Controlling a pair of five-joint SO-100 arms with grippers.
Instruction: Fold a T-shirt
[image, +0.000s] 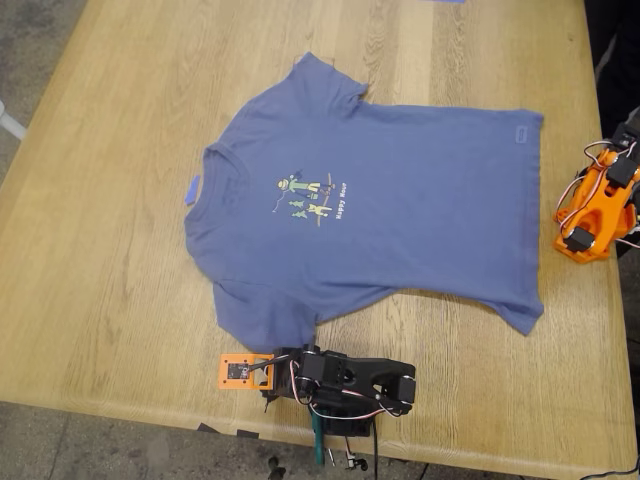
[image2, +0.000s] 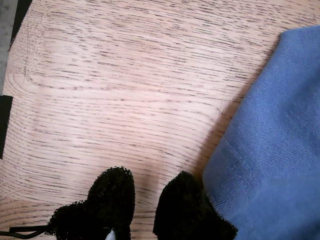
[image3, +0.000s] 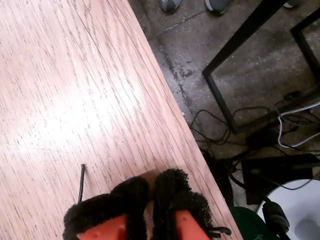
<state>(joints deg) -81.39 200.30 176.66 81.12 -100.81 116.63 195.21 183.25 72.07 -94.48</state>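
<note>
Lying flat across our pale oak desk (image: 120, 250), the slate-blue cotton T-shirt (image: 400, 220) touches our first hand (image2: 145, 205), slightly parted and empty; our second hand (image3: 150, 200) sits clenched, well apart.

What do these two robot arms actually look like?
My first arm is black, with an orange plate at one end and thin red and white wires. My second arm is bright orange with black motors and similar wires. My first pincer and my second pincer both wear fuzzy black pads.
</note>
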